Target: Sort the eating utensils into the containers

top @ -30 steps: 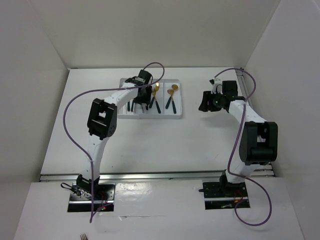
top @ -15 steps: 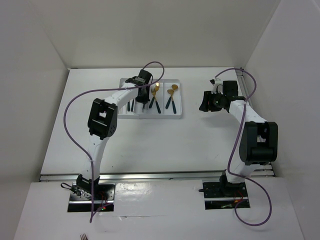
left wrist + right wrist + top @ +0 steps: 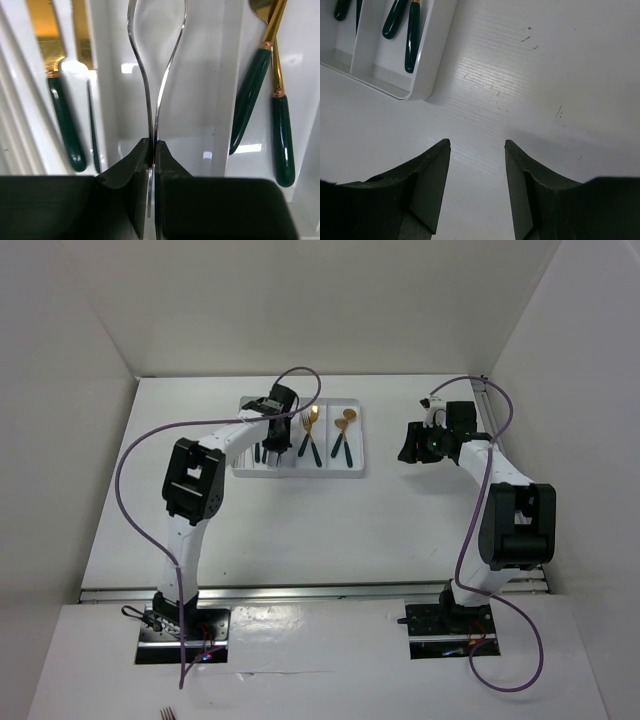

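Silver utensil [image 3: 154, 85]: slim, plain, mirror-bright, with no coloured handle. The stem narrowed toward the pinch point and flared upward. The head was cut off at the top of the left wrist view, so fork or spoon could not be told.

It hung over a middle compartment of the white tray [image 3: 357, 471], which lay toward the far edge of the bench [image 3: 300, 530], about midway along it. Whether it touched the compartment floor could not be told.

Left gripper [image 3: 152, 150]: clenched on the utensil's stem, jaws almost meeting.

The compartment to one side held a gold-bladed piece [image 3: 65, 125] with a dark teal handle. The compartment on the other side held two teal handles [image 3: 282, 140] with gold necks, crossing near their tops.

Right gripper [image 3: 477, 145]: released, jaws spread, nothing between them. It hung over bare bench just off the tray's near right corner, toward the right edge.

Against half a second before, the left arm had swung toward the left edge. Its elbow [image 3: 190, 482] sat further left, and the gripper had shifted from the tray's middle toward its left compartments. The right arm and the pieces lying in the tray looked unchanged.
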{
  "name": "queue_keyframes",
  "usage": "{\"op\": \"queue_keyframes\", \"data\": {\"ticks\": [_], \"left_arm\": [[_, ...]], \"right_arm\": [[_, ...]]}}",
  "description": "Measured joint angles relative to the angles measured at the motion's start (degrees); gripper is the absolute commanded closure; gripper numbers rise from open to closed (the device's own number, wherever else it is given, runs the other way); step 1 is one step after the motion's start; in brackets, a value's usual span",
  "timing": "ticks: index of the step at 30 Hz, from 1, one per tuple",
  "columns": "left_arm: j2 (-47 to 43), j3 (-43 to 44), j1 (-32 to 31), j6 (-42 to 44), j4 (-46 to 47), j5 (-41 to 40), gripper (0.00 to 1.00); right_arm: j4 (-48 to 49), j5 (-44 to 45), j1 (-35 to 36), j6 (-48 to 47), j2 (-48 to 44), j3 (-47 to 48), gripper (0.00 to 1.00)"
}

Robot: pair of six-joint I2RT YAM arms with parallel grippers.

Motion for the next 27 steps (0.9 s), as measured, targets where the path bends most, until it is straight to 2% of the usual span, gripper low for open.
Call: {"op": "queue_keyframes", "data": {"ticks": [6,12,19,27], "left_arm": [[-4.26,-0.50,0.74,-0.81,0.44,-0.46,1.00],[-8.57,-0.20,1.20,-2.58,2.91,3.15,1.00],[-8.44,1.09,0.94,-4.57,4.24,9.68,1.00],[-3.39,4.76,-0.81,-6.12,6.47,12.26,1.00]], "right_arm": [[0.00,-0.46,0.00,0.04,0.00,-0.33,0.45],[0.00,-0.57,0.00,0.04,-0.11,-0.61,0.45],[0.00,-0.57,0.00,0.04,-0.76,-0.90,0.45],[0.00,-0.55,0.00,0.02,-2.19,-0.94,0.45]]}}
